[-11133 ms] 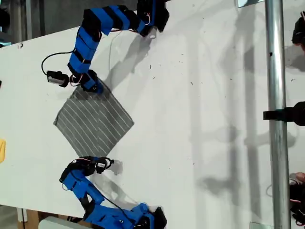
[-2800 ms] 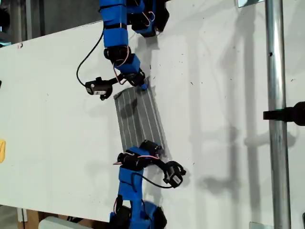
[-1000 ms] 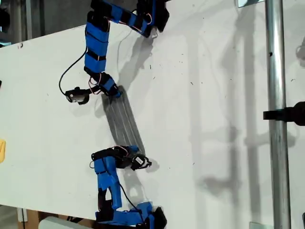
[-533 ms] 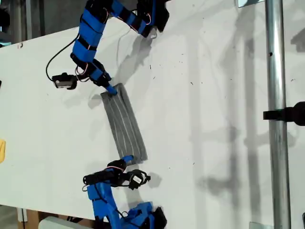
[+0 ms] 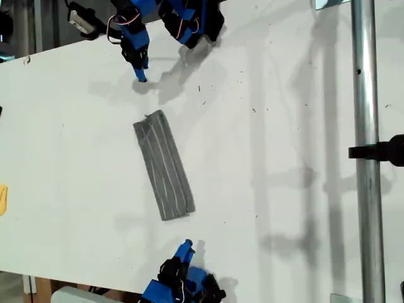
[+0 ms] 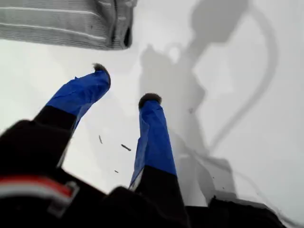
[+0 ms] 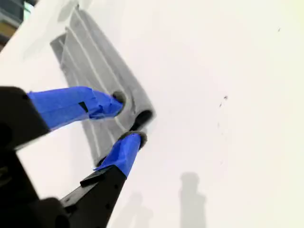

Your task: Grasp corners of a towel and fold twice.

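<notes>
Two folds are looking done, as far as you can judge from here: the towel [image 5: 163,165] is lying as a narrow layered strip on the bench [image 5: 284,126], running diagonally from the exterior view's upper left to lower centre. Stacked edges are showing at its upper end in the exterior view.

My first gripper [image 5: 140,76] is hovering near the exterior view's top, apart from that upper end. Its jaws are standing spread w/ nothing btwn them, and the first wrist view is showing the layered towel end just beyond the tips. My second gripper [image 5: 187,243] is sitting near the exterior view's bottom edge, just past the strip's lower end. It's also partly open and carrying nothing. In the second wrist view the tips are overlapping that end on screen, but you can't tell whether they're touching it.

So you're probably looking at the let-go/retreat stage. Next move, IMO: pull both arms clear w/o snagging the cloth, then check the strip's edges are lining up. If a layer is slipping, you'd need to re-pinch a corner and square it
</notes>
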